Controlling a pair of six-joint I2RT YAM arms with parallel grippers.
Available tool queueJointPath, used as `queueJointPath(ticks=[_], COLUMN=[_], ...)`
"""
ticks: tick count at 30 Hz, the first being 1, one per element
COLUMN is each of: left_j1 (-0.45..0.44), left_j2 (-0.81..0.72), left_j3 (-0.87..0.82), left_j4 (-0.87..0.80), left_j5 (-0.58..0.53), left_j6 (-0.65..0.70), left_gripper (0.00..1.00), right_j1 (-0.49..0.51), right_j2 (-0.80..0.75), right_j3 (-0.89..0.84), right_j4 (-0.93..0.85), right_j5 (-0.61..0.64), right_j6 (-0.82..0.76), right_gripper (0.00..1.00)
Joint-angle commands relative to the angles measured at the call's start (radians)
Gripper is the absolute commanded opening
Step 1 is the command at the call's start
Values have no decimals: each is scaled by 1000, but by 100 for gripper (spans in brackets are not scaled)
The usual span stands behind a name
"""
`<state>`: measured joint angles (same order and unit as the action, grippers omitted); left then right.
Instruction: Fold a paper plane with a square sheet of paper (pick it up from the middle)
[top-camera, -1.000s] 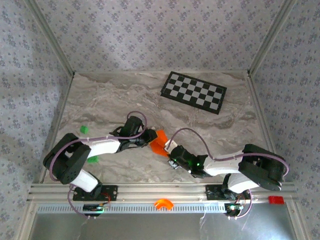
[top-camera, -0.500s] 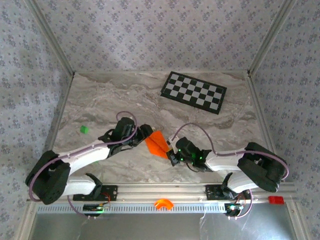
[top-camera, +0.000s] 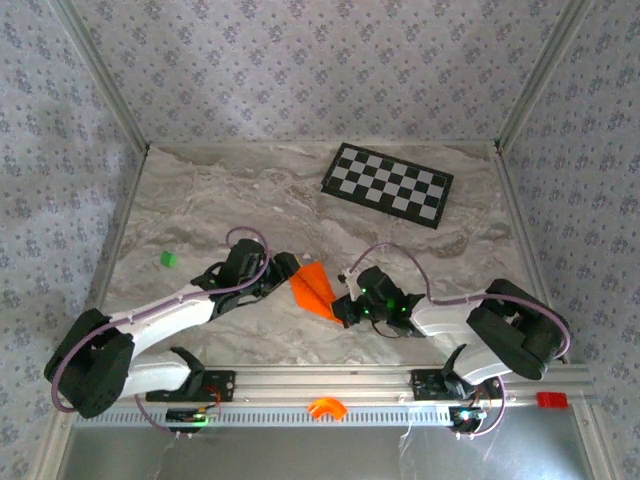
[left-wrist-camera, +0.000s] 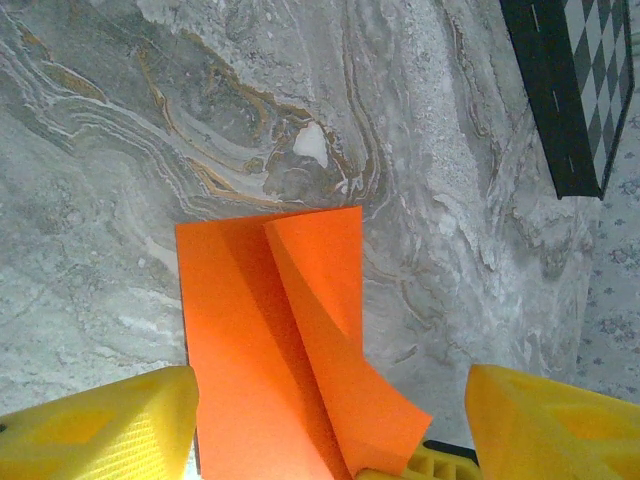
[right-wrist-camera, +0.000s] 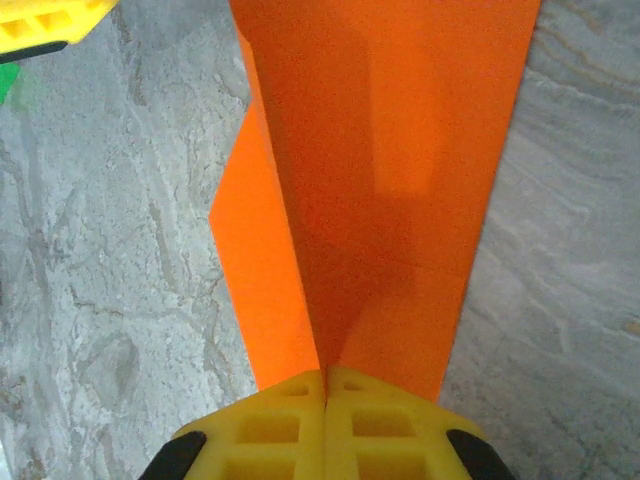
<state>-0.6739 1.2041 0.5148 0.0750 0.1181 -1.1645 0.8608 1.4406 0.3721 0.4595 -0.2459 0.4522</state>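
**Pin the crease end, press the loose flap flat**

Top view: the orange sheet (top-camera: 312, 290), part-folded, lies between the pincers. The left gripper (top-camera: 283, 270) is at one end and the right gripper (top-camera: 345, 308) at the other.

Left wrist: its fingers are spread wide, with the sheet ahead and between them. One flap stands raised and wants pressing down squarely.

Right wrist: its fingers are pressed together on the crease's near end. That hold should stay firm.

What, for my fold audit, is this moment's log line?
left gripper: open, astride orange paper | right gripper: shut on orange paper | fold: lengthwise crease visible
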Motion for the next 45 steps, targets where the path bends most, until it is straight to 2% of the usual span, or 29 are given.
queueJointPath(ticks=[1,17,26,38,45], left_j1=[6,7,6,1,-6], left_j2=[-12,12,54,48,73], left_j3=[1,4,3,-8,-10], left_j4=[-18,-7,27,56,101], left_j5=[-5,11,26,43,83], left_j6=[0,1,-3,-6,2], left_gripper=[71,67,54,46,39], right_j1=[-9,-85,-104,-110,-121], right_j2=[22,177,172,158,188], right_j3=[23,-1,-15,-46,-53], right_j4=[26,230,202,191,230], right_j5=[-32,-233,-241,-222,-235], right_j6=[40,330,358,382,412], right_gripper=[0,0,0,0,0])
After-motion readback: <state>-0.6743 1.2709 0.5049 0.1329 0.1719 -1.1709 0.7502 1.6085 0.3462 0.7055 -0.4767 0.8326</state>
